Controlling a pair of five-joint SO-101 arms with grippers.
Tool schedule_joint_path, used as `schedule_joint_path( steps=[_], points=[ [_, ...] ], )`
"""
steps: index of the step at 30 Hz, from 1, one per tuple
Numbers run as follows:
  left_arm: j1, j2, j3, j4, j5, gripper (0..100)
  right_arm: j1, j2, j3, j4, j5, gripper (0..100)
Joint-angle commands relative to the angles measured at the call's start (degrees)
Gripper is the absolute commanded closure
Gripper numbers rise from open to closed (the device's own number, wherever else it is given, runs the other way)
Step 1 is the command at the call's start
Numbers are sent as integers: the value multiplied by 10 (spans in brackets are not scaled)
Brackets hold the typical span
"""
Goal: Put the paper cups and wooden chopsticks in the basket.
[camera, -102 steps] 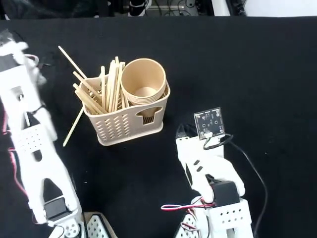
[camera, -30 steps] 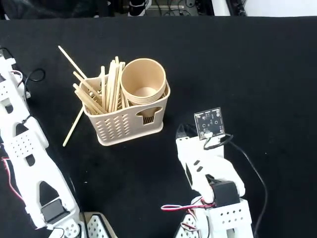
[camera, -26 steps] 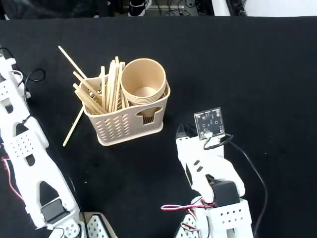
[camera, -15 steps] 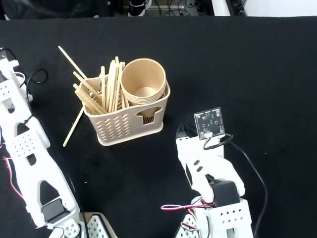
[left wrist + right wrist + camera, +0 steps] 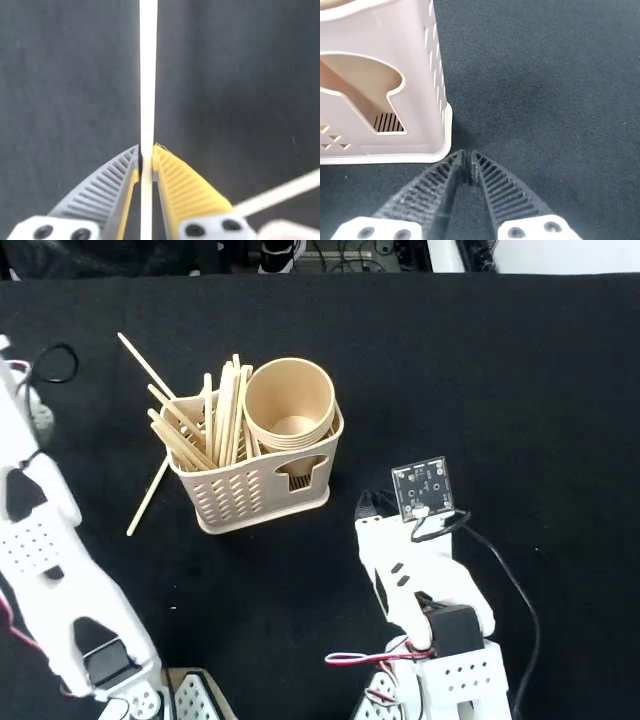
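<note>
A beige slotted basket [image 5: 262, 488] stands left of the table's middle. A stack of paper cups [image 5: 289, 402] sits in its right half and several wooden chopsticks [image 5: 212, 418] stand in its left half. One chopstick [image 5: 148, 495] lies slanted on the cloth against the basket's left side. In the left wrist view my left gripper [image 5: 146, 150] is shut on a pale chopstick [image 5: 148, 70] that runs straight out between the fingers. My right gripper [image 5: 468, 156] is shut with nothing in it, just off the basket's [image 5: 395, 115] near right corner.
A black cloth [image 5: 500, 390] covers the table. The left arm [image 5: 30, 520] stands along the left edge and the right arm [image 5: 420, 580] at the front centre. A second pale stick [image 5: 280, 192] crosses a corner of the left wrist view.
The left arm has swung outward toward the table's left edge. The right arm, the basket and its contents have not moved.
</note>
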Motion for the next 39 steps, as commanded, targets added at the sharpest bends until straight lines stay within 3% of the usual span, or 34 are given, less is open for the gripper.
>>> schedule_joint_path(
  steps=[1,9,20,26,33,36,39],
  points=[
    [48,-185,189,-26,7,971,-6,-6,-4,-11,5,970],
    [110,-438,480,-149,8,971,-5,-6,-3,-11,5,972],
    [116,-913,887,-477,8,971,-3,-6,-3,-11,5,972],
    [156,-1102,921,-555,7,971,-3,-6,-3,-11,5,972],
    [362,-1218,917,-606,4,971,-2,-6,-3,-11,5,972],
    [415,-1234,955,-652,3,971,-2,-6,-3,-11,5,972],
    [421,-1240,1025,-705,3,971,-2,-6,-3,-11,5,972]
  ],
)
